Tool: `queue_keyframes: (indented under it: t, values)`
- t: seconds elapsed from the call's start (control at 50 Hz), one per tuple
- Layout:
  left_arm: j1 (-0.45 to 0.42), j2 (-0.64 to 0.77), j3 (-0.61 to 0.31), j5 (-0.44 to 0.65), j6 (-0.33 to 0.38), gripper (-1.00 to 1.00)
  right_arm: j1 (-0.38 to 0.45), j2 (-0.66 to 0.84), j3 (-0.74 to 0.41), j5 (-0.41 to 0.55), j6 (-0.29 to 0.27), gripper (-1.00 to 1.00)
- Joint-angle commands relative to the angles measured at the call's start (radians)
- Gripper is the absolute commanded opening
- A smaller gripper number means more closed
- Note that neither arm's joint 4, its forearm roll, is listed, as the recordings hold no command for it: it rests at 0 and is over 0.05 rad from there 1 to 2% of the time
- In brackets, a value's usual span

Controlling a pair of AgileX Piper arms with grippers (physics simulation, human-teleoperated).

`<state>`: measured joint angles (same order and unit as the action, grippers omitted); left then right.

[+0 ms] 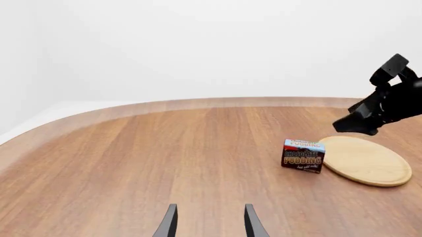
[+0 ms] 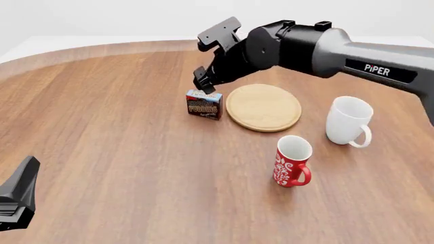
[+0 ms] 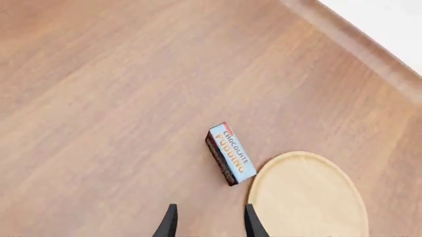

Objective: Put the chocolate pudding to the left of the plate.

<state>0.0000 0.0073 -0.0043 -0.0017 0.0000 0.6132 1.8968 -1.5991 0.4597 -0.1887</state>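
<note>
Chocolate pudding (image 2: pixel 204 104) stands upright on the table (image 2: pixel 122 152), just left of the plate (image 2: pixel 264 107). Right gripper (image 2: pixel 203 81) hovers above it, fingers apart, empty. Judged placed: lift straight up without nudging it.

Rounded wooden table (image 2: pixel 122 152), plain white backdrop
</note>
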Motion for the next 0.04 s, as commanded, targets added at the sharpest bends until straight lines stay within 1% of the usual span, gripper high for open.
queue_keyframes:
  t: [0.02,0.04]
  values:
    - [0.000,0.000,0.000,0.000,0.000,1.00,0.009,-0.083,0.090,-0.070,0.010,1.00]
    - [0.000,0.000,0.000,0.000,0.000,1.00,0.014,-0.093,0.092,-0.079,0.021,1.00]
